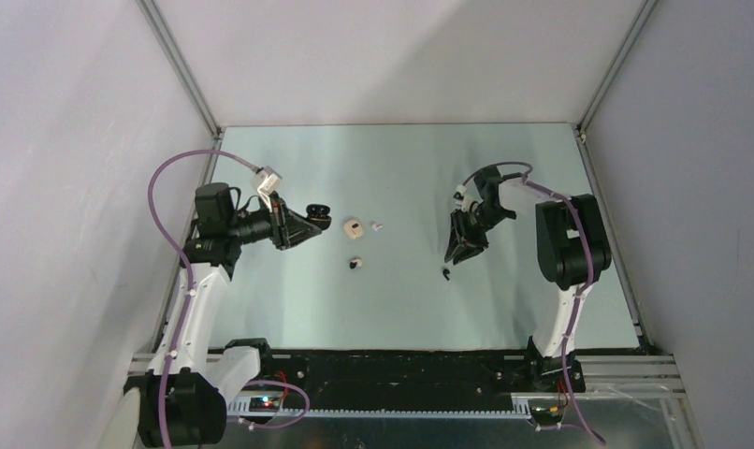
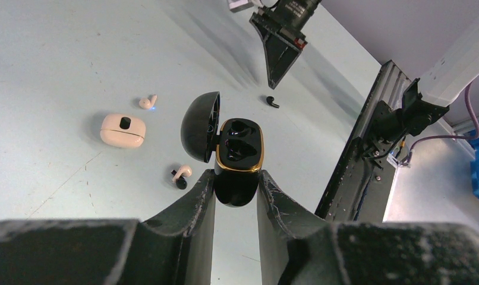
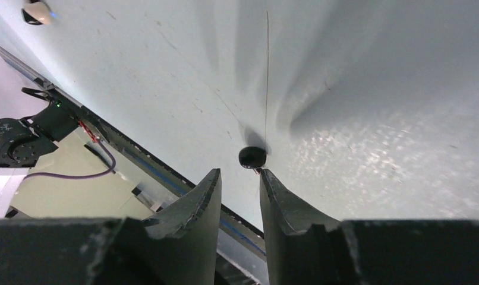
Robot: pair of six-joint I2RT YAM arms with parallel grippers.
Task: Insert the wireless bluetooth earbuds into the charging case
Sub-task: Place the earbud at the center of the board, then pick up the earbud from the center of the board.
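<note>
Black case [image 2: 239,145] held open, black earbud [image 3: 252,157] lying loose on the table [image 3: 374,71].
The left gripper [image 2: 236,178] clamps the case so its sockets, seemingly empty, stay exposed for loading. The right gripper [image 3: 240,175], slightly parted and empty, hovers just beside the earbud.

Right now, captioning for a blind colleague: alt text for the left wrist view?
The left hand grips an open black charging case, wells empty; a closed beige case, two pale earbuds and two black earbuds lie on the table.
</note>
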